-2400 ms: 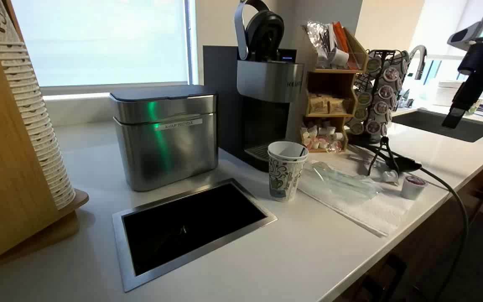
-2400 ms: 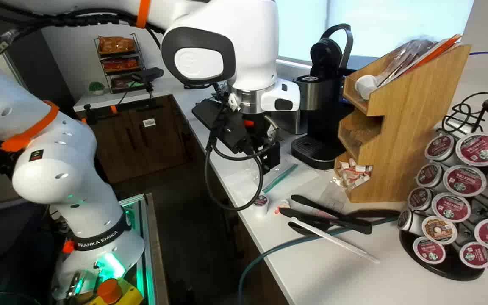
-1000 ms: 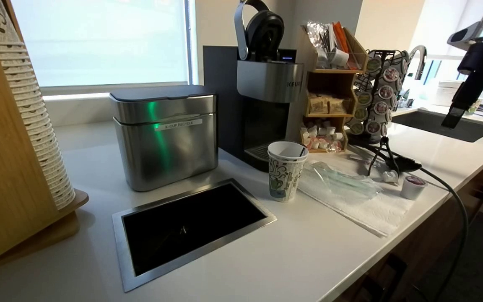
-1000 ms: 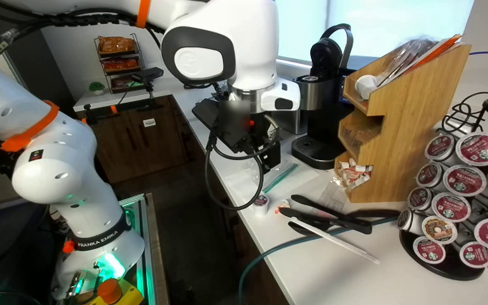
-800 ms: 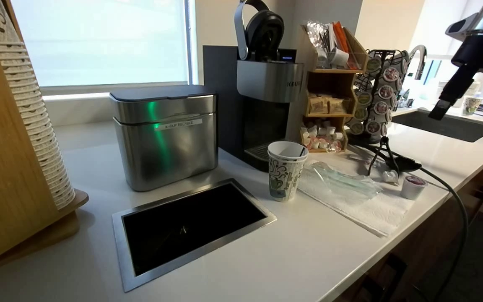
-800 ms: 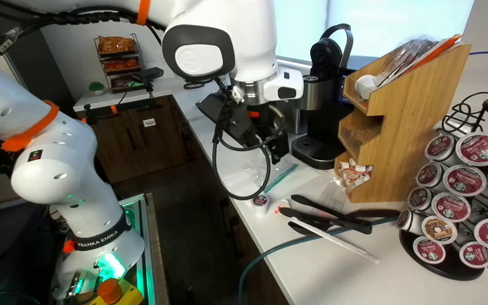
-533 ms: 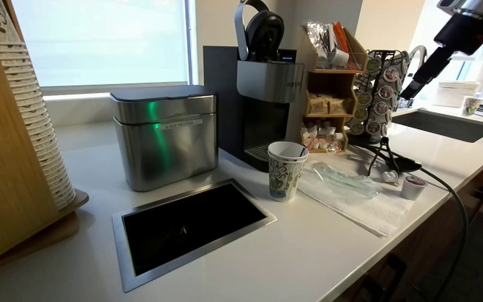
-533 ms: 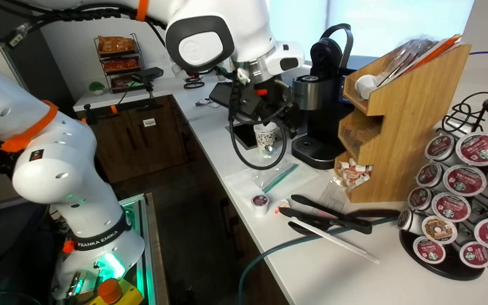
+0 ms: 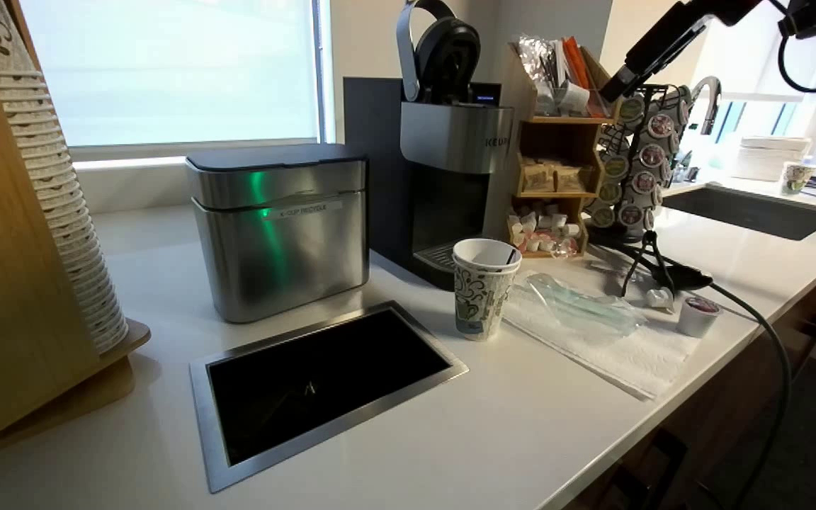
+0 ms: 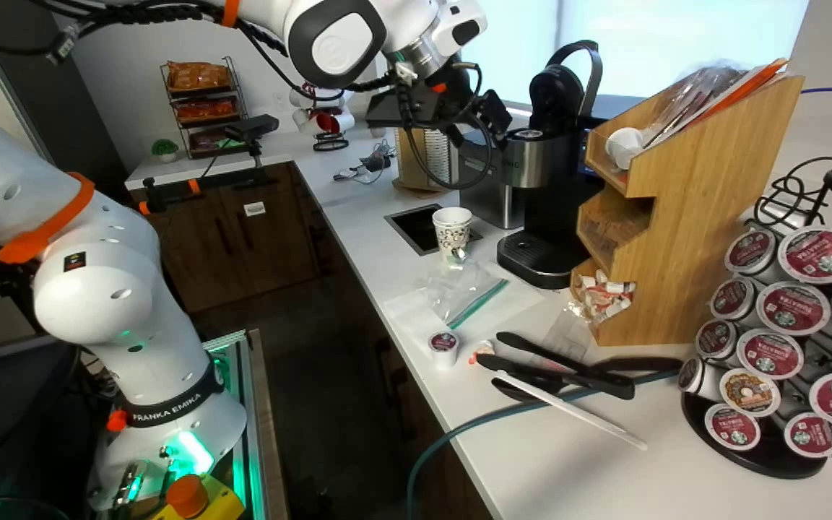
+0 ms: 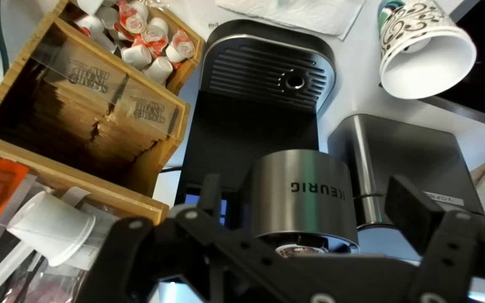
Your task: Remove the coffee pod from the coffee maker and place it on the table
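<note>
The coffee maker [image 9: 450,134] stands at the back with its handle raised and top open; it also shows in an exterior view [image 10: 531,162] and in the wrist view [image 11: 301,189]. The coffee pod [image 11: 295,251] sits in its open top, partly hidden by gripper parts; its lid shows in an exterior view [image 10: 529,134]. My gripper [image 11: 310,198] is open and empty, its fingers spread to either side of the grey band in the wrist view. It hangs raised and tilted near the machine's top in an exterior view [image 10: 495,119]. The table [image 9: 521,411] is the white countertop.
Stacked paper cups [image 9: 484,290] stand before the machine. A metal box [image 9: 280,241] and a wooden rack [image 10: 705,217] flank it. A pod carousel [image 10: 770,361], plastic bag [image 10: 466,289], black knives [image 10: 560,368] and a loose pod [image 10: 443,349] are also there.
My gripper has risen from low over the counter and tilted, moving toward the coffee maker's top. The arm no longer hides the paper cups. The objects on the counter have not moved.
</note>
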